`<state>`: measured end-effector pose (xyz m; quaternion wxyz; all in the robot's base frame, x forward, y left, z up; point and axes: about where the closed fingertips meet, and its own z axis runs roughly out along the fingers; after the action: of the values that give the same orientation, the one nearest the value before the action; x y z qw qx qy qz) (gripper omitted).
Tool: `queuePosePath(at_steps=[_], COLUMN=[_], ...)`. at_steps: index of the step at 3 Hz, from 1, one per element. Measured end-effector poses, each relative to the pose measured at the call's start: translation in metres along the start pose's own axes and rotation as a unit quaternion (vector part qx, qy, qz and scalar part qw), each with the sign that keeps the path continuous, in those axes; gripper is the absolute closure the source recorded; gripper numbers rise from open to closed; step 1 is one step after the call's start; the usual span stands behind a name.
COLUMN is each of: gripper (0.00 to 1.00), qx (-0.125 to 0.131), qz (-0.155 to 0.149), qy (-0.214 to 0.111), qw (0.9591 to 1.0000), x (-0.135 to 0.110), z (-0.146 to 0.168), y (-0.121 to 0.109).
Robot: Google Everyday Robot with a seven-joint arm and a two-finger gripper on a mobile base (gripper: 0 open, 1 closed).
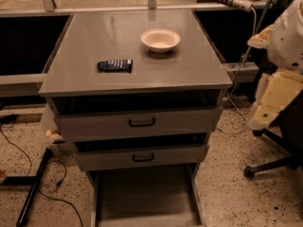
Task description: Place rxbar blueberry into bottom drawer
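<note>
Floor: speckled, pale; black cables lie at your left, a chair base at your right.
Table: grey top of the drawer cabinet, centre of your view.
Rxbar blueberry: flat on the table, left of centre, long side running L–R; dark blue wrapper w/ pale marks.
Bowl: cream, upright, on the table behind & right of the bar, well apart from it.
Upper drawers: two, each pulled out a little, black handles.
Bottom drawer: pulled out furthest, grey tray, low side walls.
Gripper: at your far right, beside the table's right edge, above the floor, well apart from the bar; jaws: released.
</note>
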<state>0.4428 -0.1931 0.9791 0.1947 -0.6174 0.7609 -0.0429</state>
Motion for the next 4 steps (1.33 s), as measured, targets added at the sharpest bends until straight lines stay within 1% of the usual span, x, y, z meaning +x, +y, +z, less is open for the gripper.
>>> queuePosePath(at_steps=[1,2,3,4], gripper=[0.0,0.0,0.0,0.0], qx=[0.027,0.05,0.064,0.064], qz=[-0.032,-0.06,-0.073,-0.073], qy=[-0.036,-0.077,-0.123,-0.123], qw=[0.9985,0.994,0.9877,0.9877], x=[-0.025,-0.047,-0.061,-0.061], z=[0.004,0.01,0.022,0.022], y=[-0.012,-0.038,-0.079,-0.079])
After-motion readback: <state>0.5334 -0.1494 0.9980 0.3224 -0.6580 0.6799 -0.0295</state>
